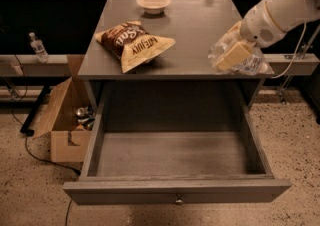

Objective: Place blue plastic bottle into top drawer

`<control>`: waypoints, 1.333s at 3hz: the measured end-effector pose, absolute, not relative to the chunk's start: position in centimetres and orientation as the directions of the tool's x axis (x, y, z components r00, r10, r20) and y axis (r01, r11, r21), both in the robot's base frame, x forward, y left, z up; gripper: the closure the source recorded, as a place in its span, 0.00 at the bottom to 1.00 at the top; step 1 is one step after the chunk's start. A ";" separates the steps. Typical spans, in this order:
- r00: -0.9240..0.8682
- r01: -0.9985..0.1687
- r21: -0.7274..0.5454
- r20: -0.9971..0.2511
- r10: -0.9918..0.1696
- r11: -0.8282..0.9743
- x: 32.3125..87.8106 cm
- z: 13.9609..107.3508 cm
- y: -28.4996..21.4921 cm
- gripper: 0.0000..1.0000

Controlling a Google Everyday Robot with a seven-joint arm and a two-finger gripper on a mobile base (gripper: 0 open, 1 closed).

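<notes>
One arm fr. R, jaws round blue plastic bottle, tabletop edge.

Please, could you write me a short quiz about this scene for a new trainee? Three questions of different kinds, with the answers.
1. True or false: the top drawer is open and holds nothing.
2. What does the hand grip? A) chip bag B) blue plastic bottle C) bowl
3. Fill in: in the picture, the hand is over the cabinet top's front ___ corner.
Key: 1 true; 2 B; 3 right.
</notes>
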State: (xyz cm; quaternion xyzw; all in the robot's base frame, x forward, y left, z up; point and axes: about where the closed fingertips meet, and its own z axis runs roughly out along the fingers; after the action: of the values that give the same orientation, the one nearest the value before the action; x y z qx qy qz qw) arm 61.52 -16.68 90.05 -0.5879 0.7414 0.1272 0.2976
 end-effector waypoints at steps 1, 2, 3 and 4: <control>-0.147 -0.956 -0.125 -0.582 -0.800 0.267 60.5 88.2 -16.4 1.00; -0.146 -0.956 -0.126 -0.582 -0.800 0.266 60.4 88.2 -16.4 1.00; -0.146 -0.961 -0.110 -0.576 -0.805 0.253 58.2 87.3 -15.1 1.00; -0.173 -0.961 -0.088 -0.553 -0.815 0.264 53.2 86.0 -11.9 1.00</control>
State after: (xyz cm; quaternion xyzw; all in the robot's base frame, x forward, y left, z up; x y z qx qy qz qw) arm 53.25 -11.87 86.00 -0.5898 0.7526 0.1421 0.2561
